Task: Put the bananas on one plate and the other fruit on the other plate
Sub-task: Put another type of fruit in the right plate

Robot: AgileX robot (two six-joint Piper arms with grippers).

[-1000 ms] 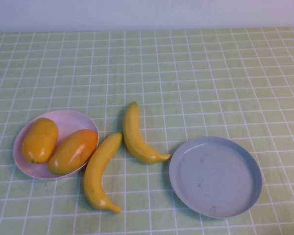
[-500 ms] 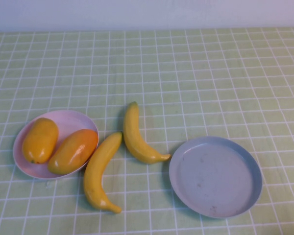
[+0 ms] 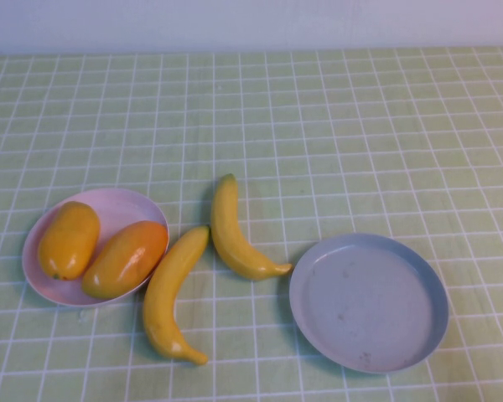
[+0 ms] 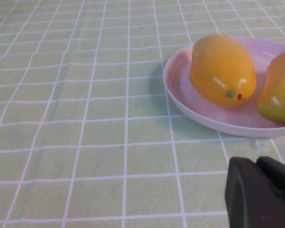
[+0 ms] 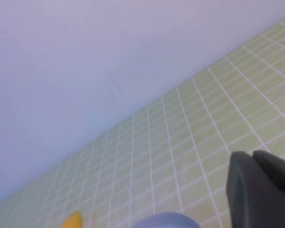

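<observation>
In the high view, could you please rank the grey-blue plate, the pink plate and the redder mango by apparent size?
1. Grey-blue plate
2. Pink plate
3. Redder mango

Neither pincer appears in the high view.

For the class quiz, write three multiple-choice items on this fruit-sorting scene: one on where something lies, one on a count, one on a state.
1. Where do both bananas lie?
A on the grey-blue plate
B on the tablecloth between the plates
C on the pink plate

2. How many mangoes are on the pink plate?
A none
B one
C two

3. What state is the grey-blue plate in?
A empty
B holding a banana
C upside down

Answers:
1 B: the left banana and right banana rest on the checked tablecloth.
2 C: two mangoes sit on the pink plate.
3 A: the grey-blue plate holds nothing.

Left gripper hangs near the pink plate; right gripper is raised.
</observation>
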